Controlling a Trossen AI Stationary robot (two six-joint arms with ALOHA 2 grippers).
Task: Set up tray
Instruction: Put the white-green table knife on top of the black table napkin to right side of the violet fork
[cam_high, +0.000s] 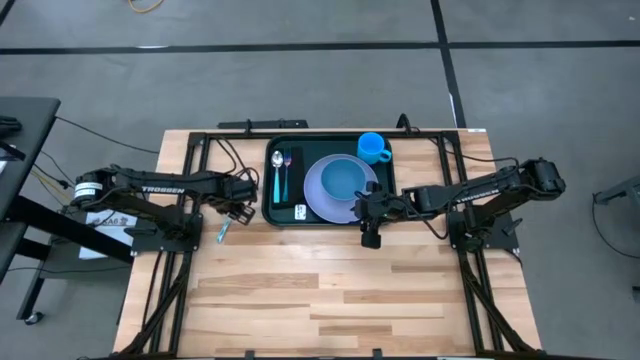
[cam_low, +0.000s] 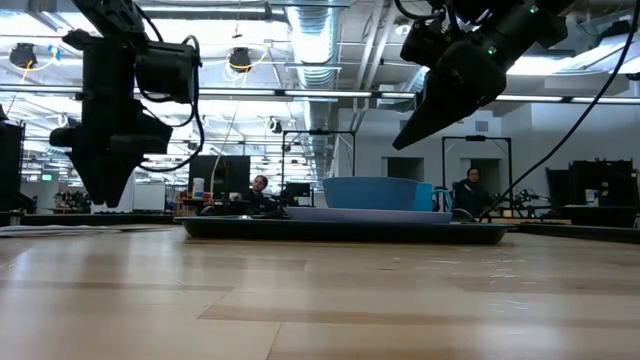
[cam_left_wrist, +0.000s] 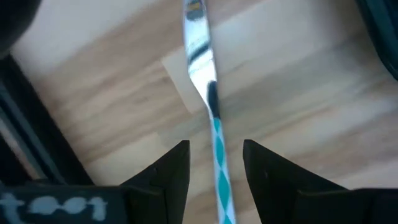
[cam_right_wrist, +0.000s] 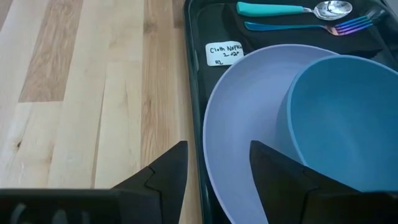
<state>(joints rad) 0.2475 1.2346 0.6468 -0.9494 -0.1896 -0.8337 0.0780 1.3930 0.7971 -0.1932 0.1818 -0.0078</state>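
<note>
One large dark tray lies in the upper middle of the high view, carrying a lavender plate with a blue bowl on it, a blue cup at its upper right corner, and a spoon and fork on a black napkin along its left side.

It looks like stiff moulded plastic, light in itself but now loaded, so it would probably slide rather than lift cleanly. The raised rim seems the only sensible place to grip. The smooth surface may be slippery under the fingers.

Just left of the tray, the left gripper hangs over bare wood with its fingers parted and holding nothing. In the left wrist view a knife with a teal patterned handle lies on the table in line with the gap between the fingers. It reads as the piece not yet set on the tray.

At the tray's lower right edge, the right gripper hovers beside the plate, fingers spread and empty.
</note>
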